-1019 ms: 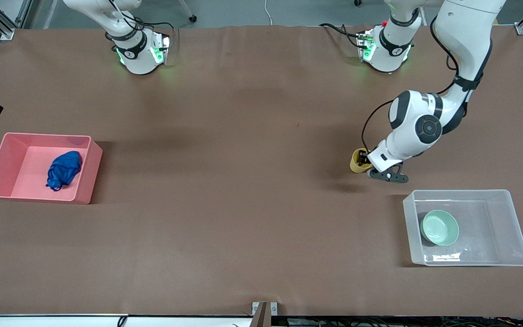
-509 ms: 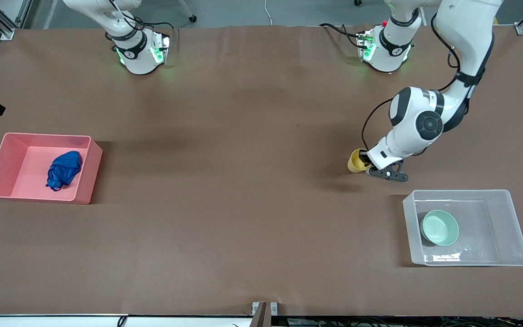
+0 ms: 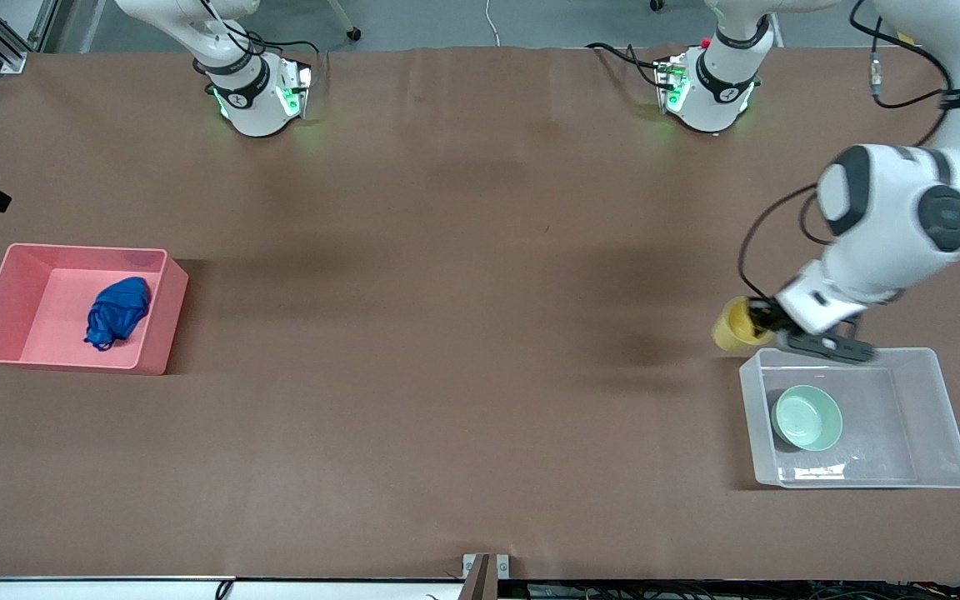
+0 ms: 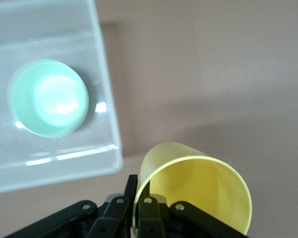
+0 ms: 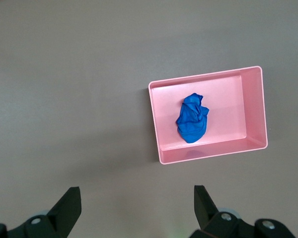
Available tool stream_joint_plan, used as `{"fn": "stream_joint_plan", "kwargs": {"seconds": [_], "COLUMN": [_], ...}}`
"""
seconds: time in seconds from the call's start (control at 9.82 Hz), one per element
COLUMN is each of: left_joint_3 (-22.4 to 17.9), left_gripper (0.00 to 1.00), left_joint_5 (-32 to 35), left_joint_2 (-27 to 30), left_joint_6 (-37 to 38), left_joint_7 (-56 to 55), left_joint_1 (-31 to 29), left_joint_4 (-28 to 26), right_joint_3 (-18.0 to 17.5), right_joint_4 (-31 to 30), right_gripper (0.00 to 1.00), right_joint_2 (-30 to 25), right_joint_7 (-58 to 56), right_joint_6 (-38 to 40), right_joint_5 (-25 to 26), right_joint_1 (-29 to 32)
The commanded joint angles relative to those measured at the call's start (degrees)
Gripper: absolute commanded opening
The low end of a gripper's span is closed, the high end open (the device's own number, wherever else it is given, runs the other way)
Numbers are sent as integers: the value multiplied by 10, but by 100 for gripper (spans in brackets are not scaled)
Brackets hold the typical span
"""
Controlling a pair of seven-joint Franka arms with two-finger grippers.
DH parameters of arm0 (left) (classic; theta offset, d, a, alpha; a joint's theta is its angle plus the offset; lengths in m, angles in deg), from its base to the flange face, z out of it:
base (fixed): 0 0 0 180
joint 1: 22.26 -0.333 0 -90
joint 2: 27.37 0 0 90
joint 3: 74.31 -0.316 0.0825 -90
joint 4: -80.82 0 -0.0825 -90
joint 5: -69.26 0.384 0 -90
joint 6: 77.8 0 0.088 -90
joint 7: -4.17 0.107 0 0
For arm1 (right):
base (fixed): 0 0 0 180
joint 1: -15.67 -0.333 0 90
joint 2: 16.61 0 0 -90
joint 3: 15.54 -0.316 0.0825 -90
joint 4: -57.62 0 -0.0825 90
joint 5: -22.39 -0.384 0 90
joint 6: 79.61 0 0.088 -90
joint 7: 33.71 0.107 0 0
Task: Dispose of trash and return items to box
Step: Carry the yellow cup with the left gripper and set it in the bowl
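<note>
My left gripper (image 3: pixel 762 322) is shut on the wall of the yellow cup (image 3: pixel 733 326), one finger inside the rim and one outside. It holds the cup tilted in the air over the table, just off a corner of the clear box (image 3: pixel 748 417). The left wrist view shows the cup (image 4: pixel 198 191) in the gripper (image 4: pixel 139 192) beside the box's rim (image 4: pixel 109 114). The mint-green bowl (image 3: pixel 807 417) (image 4: pixel 48 97) sits inside the box. The blue trash (image 3: pixel 117 311) (image 5: pixel 192 119) lies in the pink bin (image 3: pixel 157 321). My right gripper (image 5: pixel 136 198) hangs open and empty high over the table.
The pink bin (image 5: pixel 208 154) stands at the right arm's end of the table, the clear box at the left arm's end. Both arm bases (image 3: pixel 257 96) (image 3: pixel 707 87) stand along the table's back edge. Brown tabletop (image 3: pixel 463 333) stretches between the bins.
My left gripper closed on the cup, lifted it off the table and carried it toward the clear box's corner. The right arm has not moved.
</note>
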Motion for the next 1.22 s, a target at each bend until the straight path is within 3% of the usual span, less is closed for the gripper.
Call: {"fn": "stream_joint_plan", "kwargs": {"seconds": [0.0,0.31,0.61,0.71,0.81,0.92,1.12], "left_joint_3": [-42,-99,-113,-114,-114,-114,-115], "left_gripper": [1,1,5,14,47,98,100], "left_joint_5": [5,3,-66,-89,-104,-104,-98], "left_joint_2": [-132,-239,-291,-294,-289,-284,-236], "left_joint_6": [9,4,-41,-48,-46,-46,-41], "left_joint_7": [9,51,78,85,85,90,92], "left_joint_1": [2,-7,-15,-17,-19,-19,-17], "left_joint_4": [130,221,230,227,225,218,207], "right_joint_3": [8,8,8,8,8,8,8], "right_joint_4": [11,10,10,10,10,10,9], "right_gripper": [100,100,100,100,100,100,100], "right_joint_2": [5,5,5,5,5,5,5], "right_joint_7": [1,0,0,-1,-1,-1,-2], "right_joint_6": [5,5,6,6,7,7,7], "right_joint_5": [-5,-5,-5,-5,-5,-5,-5], "right_joint_1": [-9,-8,-8,-8,-8,-8,-7]}}
